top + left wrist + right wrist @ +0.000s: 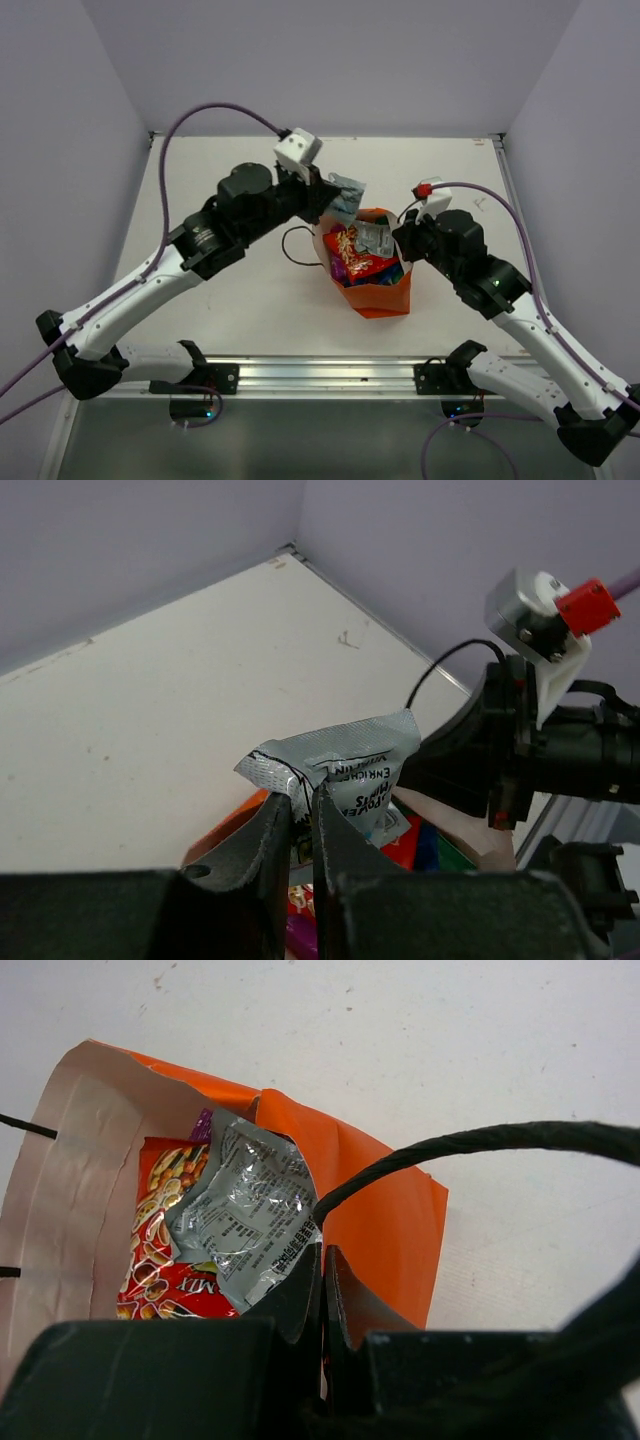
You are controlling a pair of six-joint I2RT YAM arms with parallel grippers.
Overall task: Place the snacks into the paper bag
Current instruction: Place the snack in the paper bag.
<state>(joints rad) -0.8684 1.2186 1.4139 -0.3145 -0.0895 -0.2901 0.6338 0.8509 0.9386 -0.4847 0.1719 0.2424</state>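
Note:
The orange paper bag (382, 295) stands open at mid-table. My left gripper (335, 200) hangs over its far-left rim, shut on a small silver-grey snack packet (349, 190). In the left wrist view that crumpled packet (345, 760) is pinched by one edge in the left gripper (305, 798), above the bag's mouth (235, 825). A red packet (160, 1250), a silvery packet (250, 1210) and a sliver of purple (203, 1123) lie inside the bag (395, 1220). Blue and green packets (396, 272) also show in it. My right gripper (322, 1255) is shut on the bag's right rim (405, 240).
One black cord handle (295, 245) sticks out in a loop from the bag's left rim, and the other (450, 1150) arcs past my right fingers. The right arm's wrist (560, 750) sits close beside the held packet. Walls enclose the white table (230, 300) on three sides.

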